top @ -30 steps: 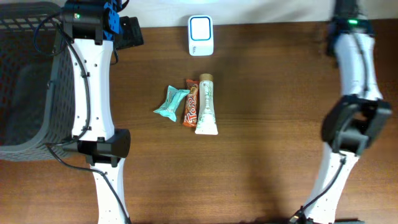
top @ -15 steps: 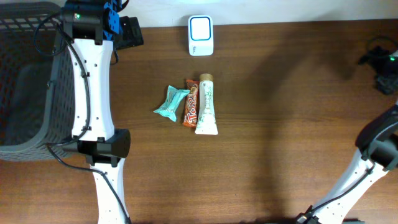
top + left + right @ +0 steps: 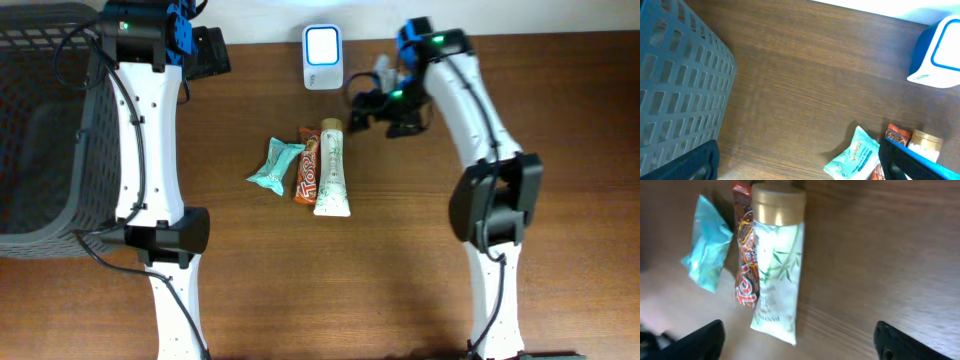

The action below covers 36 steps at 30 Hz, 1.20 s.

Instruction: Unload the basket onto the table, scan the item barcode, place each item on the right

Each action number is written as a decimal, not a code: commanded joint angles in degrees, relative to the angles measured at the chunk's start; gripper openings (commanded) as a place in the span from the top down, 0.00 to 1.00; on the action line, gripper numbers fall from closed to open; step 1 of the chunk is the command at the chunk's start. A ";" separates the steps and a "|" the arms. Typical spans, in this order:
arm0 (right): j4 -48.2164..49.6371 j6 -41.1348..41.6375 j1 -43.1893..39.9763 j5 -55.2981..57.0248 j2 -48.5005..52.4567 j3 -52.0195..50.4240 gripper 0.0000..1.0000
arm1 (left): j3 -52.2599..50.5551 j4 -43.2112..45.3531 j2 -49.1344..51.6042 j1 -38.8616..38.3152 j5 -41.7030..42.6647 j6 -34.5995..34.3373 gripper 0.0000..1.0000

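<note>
Bearing white scanner (image 3: pixel 323 57) — brown wooden table (image 3: pixel 400 260)

A shop checkout in a test room is what is seen here. A brown wooden table (image 3: pixel 400 250) is used as the counter. A white and blue scanner (image 3: pixel 323 57) is stood at its far edge, and a grey shopping basket (image 3: pixel 40 150) is kept at its left edge. Near the middle, a teal packet (image 3: pixel 275 165), a chocolate bar (image 3: pixel 307 167) and a tube (image 3: pixel 332 170) are laid side by side. A left robot arm (image 3: pixel 150 130) and a right robot arm (image 3: pixel 470 100) are seen coming from the near edge.
</note>
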 commanded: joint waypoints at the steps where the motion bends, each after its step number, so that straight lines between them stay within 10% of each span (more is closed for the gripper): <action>1: 2.05 7.15 6.93 10.56 0.52 0.11 0.13 | 0.15 -0.07 -0.09 0.09 -0.79 -0.17 0.01; 10: 10.23 17.35 13.81 20.55 2.97 -6.54 0.35 | 0.15 -0.07 -0.09 0.09 -0.79 -0.17 0.01; 18: 13.57 17.29 14.23 18.84 2.82 -11.23 0.96 | 0.15 -0.04 -0.09 0.09 -0.79 -0.17 0.01; 25: 17.11 9.73 9.62 23.15 1.09 16.33 0.96 | 0.15 -0.04 -0.09 0.09 -0.79 -0.17 0.01; 30: 45.83 9.55 8.76 25.11 4.92 12.26 0.96 | 0.15 -0.04 -0.09 0.09 -0.79 -0.17 0.01; 36: 53.55 9.55 8.83 25.11 8.33 11.39 0.96 | 0.15 -0.04 -0.09 0.09 -0.79 -0.17 0.01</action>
